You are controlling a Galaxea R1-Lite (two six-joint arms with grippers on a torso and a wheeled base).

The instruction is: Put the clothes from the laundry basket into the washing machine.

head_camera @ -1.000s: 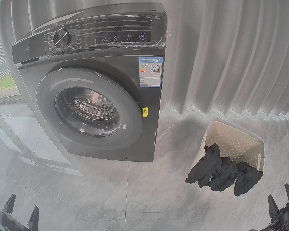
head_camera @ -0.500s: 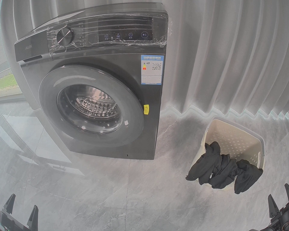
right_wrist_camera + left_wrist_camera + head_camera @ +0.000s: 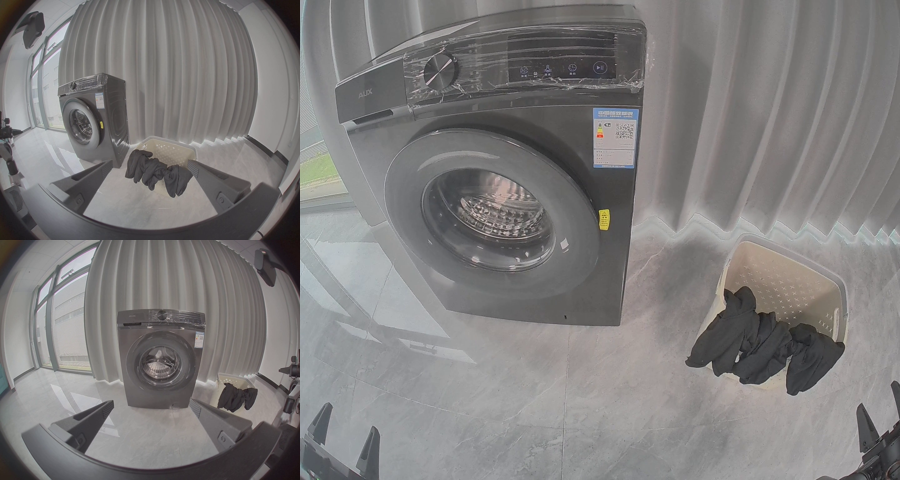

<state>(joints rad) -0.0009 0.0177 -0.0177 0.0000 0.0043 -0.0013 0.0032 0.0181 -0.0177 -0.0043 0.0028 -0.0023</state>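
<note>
A dark grey washing machine (image 3: 487, 187) stands at the left, its drum showing in the round front door. To its right on the floor sits a cream laundry basket (image 3: 787, 247). Black clothes (image 3: 762, 350) hang over the basket's near rim. My left gripper (image 3: 349, 419) is open and empty, low at the near left, well short of the machine (image 3: 159, 358). My right gripper (image 3: 879, 400) is open and empty at the near right, short of the basket (image 3: 172, 150) and the clothes (image 3: 156, 172).
A pleated grey curtain (image 3: 769, 112) hangs behind the machine and basket. A tall window (image 3: 65, 321) stands to the machine's left. Glossy grey floor tiles (image 3: 569, 400) lie open between me, the machine and the basket.
The whole head picture has shifted slightly, so the camera moved; machine and basket sit a little higher in view. Both grippers stay as they were, and the clothes have not moved.
</note>
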